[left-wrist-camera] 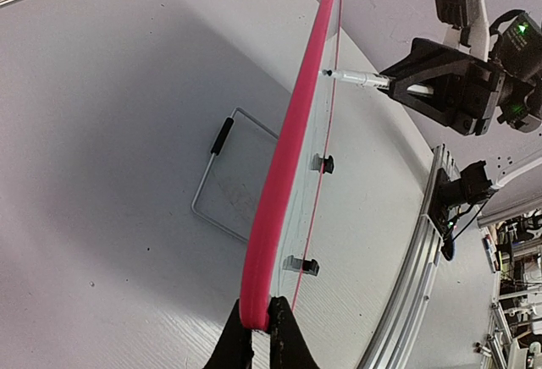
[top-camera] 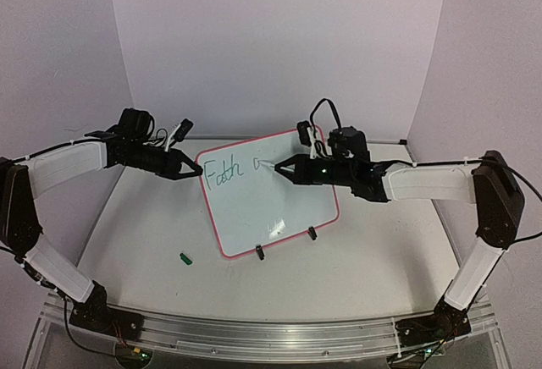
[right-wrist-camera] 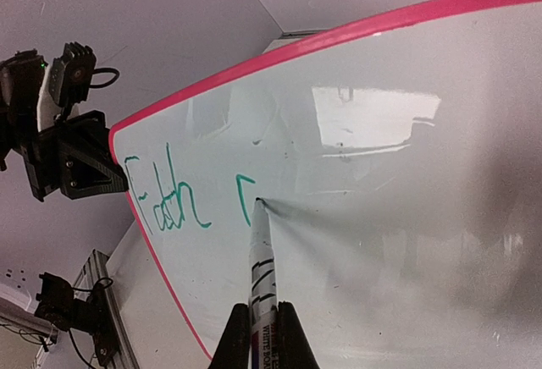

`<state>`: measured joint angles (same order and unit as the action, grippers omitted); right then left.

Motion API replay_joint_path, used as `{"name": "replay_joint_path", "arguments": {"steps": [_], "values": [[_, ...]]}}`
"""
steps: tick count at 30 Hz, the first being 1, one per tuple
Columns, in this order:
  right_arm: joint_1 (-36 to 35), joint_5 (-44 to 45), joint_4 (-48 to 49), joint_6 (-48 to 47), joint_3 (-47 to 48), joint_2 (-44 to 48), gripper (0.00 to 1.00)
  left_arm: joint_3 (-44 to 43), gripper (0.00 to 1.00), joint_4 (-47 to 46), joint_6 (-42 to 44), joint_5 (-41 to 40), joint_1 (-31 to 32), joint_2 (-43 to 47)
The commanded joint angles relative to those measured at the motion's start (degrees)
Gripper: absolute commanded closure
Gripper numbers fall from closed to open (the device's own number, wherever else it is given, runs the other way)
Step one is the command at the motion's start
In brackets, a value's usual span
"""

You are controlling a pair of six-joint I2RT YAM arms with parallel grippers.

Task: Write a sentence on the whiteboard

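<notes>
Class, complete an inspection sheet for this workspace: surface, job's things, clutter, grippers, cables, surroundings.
Surface: matte white table.
Job's things: white rectangular whiteboard with pink-red rim, propped up; green handwriting reads "Fath" plus one started stroke.
Clutter: small green piece, probably a pen cap, on the table left of the board's lower edge.
Grippers: left gripper fingers shut on the board's rim; right gripper shut on a white marker pen, tip on the board.
Cables: black cable loops above the right wrist.
Surroundings: plain pale walls; metal rail at the near edge.
</notes>
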<state>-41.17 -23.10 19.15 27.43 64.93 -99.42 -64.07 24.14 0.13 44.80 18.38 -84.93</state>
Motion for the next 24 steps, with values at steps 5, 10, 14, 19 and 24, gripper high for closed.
{"name": "replay_joint_path", "arguments": {"steps": [5, 10, 14, 19, 24], "values": [[0.37, 1.8, 0.8, -0.45, 3.4, -0.92, 1.0, -0.01, 1.0, 4.48, 4.67, -3.05, 2.28, -1.82], [0.33, 1.78, 0.8, -0.44, 2.34, -0.67, 1.0, 0.0, 1.0, 4.44, 4.62, -3.05, 2.28, -1.84], [0.34, 1.3, 0.74, -0.12, 1.12, -0.82, 1.0, -0.03, 1.0, 4.42, 4.64, -3.05, 2.28, -1.91], [0.36, 1.21, 0.76, 0.26, -0.74, -0.4, 1.0, -0.02, 1.0, 4.46, 4.63, -3.04, 2.28, -1.95], [0.31, 1.21, 0.8, 0.87, -3.05, 0.38, 1.0, -0.01, 1.0, 4.46, 4.64, -3.05, 2.28, -2.0]]}}
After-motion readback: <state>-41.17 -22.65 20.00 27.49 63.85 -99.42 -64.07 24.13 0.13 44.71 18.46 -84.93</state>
